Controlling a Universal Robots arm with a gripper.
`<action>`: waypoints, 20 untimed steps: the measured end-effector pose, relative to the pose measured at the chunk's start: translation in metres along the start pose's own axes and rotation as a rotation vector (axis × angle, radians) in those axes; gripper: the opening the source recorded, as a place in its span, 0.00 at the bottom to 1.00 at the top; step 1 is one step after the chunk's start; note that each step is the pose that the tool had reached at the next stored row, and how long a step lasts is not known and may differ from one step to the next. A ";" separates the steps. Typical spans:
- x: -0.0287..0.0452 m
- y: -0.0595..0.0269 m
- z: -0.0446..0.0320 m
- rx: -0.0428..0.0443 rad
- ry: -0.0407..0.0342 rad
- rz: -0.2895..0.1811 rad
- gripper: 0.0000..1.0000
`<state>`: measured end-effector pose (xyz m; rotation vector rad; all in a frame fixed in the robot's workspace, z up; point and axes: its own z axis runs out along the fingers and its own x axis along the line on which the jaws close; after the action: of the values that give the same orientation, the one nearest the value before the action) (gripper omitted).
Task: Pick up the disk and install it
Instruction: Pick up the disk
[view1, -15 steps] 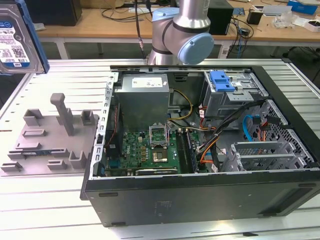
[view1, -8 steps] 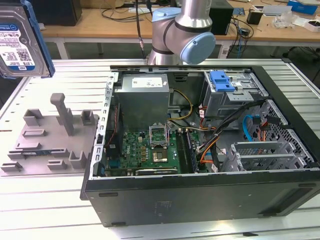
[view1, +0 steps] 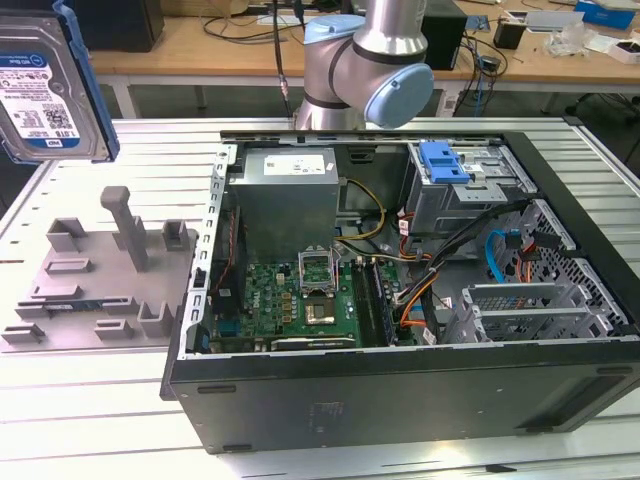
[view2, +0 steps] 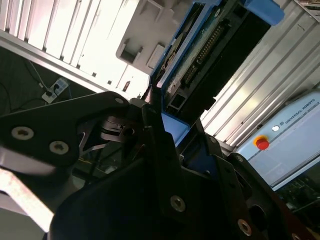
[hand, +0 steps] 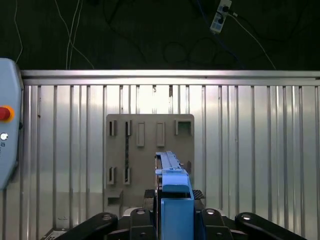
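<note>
The disk (view1: 50, 85), a silver hard drive with a white-and-blue label in a blue carrier, hangs high in the air at the exterior view's left, above the grey fixture plate (view1: 90, 270). In both wrist views my gripper (hand: 174, 216) is shut on the disk (hand: 172, 187), seen edge-on, with a black finger (hand: 141, 220) on each side. The second wrist view shows the disk's (view2: 210, 50) connector end and circuit board sticking out past the gripper (view2: 167, 130). The fixture plate (hand: 150, 155) lies straight below.
An open black computer case (view1: 400, 400) lies on the slatted metal table (view1: 80, 420), with a grey power supply (view1: 285, 190), a motherboard (view1: 300, 300) and a drive cage with a blue latch (view1: 445, 160). A grey box with a red button (hand: 5, 114) sits beside the table.
</note>
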<state>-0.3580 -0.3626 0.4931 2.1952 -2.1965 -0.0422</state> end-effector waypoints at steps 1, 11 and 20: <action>0.0019 -0.0020 -0.0003 -0.0003 0.0001 0.000 0.36; 0.0276 -0.0312 -0.0045 -0.0047 0.0001 0.000 0.36; 0.0484 -0.0591 -0.0083 -0.0092 0.0002 0.000 0.36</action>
<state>-0.2986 -0.4110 0.4991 2.1906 -2.1915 -0.0519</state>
